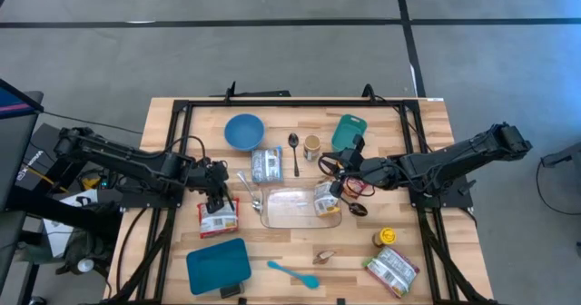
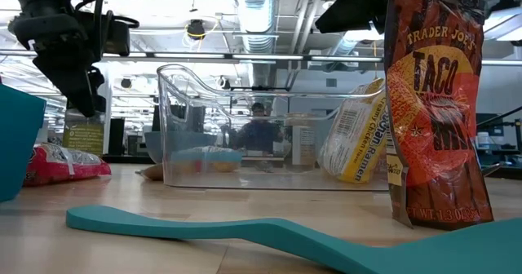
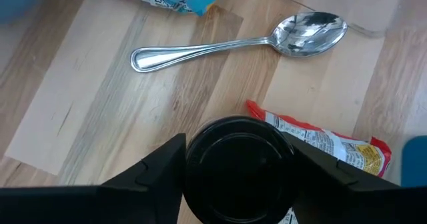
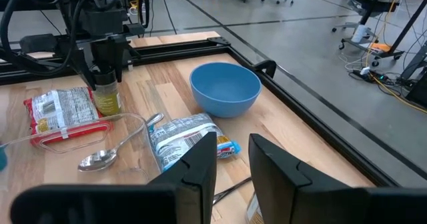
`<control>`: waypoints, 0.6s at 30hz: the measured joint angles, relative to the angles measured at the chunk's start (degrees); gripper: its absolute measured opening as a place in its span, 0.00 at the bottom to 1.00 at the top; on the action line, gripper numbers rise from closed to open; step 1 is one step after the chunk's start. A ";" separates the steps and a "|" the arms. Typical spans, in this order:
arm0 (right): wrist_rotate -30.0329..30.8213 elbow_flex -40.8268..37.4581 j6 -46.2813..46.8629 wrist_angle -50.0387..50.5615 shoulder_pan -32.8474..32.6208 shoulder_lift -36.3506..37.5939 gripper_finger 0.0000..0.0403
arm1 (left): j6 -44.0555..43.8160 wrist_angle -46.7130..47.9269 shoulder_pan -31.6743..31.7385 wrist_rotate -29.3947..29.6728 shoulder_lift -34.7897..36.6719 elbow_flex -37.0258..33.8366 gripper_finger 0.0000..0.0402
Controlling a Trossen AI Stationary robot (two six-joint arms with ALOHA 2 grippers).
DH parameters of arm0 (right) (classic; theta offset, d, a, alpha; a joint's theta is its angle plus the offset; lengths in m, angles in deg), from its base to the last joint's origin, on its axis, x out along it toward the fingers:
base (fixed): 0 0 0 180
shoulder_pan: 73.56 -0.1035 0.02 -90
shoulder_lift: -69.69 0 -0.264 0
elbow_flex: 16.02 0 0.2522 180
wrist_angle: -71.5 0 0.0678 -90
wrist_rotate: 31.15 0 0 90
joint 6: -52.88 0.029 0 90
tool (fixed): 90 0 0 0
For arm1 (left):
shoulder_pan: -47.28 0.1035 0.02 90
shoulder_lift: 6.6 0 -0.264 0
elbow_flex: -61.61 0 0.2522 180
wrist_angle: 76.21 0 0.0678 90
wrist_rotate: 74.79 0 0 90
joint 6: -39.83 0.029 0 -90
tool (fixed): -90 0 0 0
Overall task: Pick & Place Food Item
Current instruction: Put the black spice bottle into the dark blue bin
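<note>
Right wrist view, left hand (image 4: 107,84) gripping spice jar (image 4: 107,97)

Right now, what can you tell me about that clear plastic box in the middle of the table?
The clear plastic bin is a see-through rectangular container with rounded corners and no lid, standing upright near the middle of the wooden table. In the low view its wall shows a rim that dips at one side. A yellow ramen packet leans inside at the end nearer the right gripper, which hangs above that end. A metal spoon lies beside the opposite end; whether it touches the bin is unclear.
</note>
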 joint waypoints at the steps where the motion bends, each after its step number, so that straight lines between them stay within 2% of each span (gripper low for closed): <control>1: 0.00 0.00 -0.02 0.00 0.01 -0.01 0.20 | 0.00 -0.44 0.02 0.04 0.02 -0.23 0.50; 7: 0.00 0.00 -0.02 0.01 0.01 -0.02 0.20 | -0.15 -3.78 0.00 0.45 0.25 -3.16 0.52; 18: 0.00 0.00 -0.02 0.04 0.02 -0.02 0.20 | -0.09 -6.80 0.02 -0.03 1.64 -3.80 0.51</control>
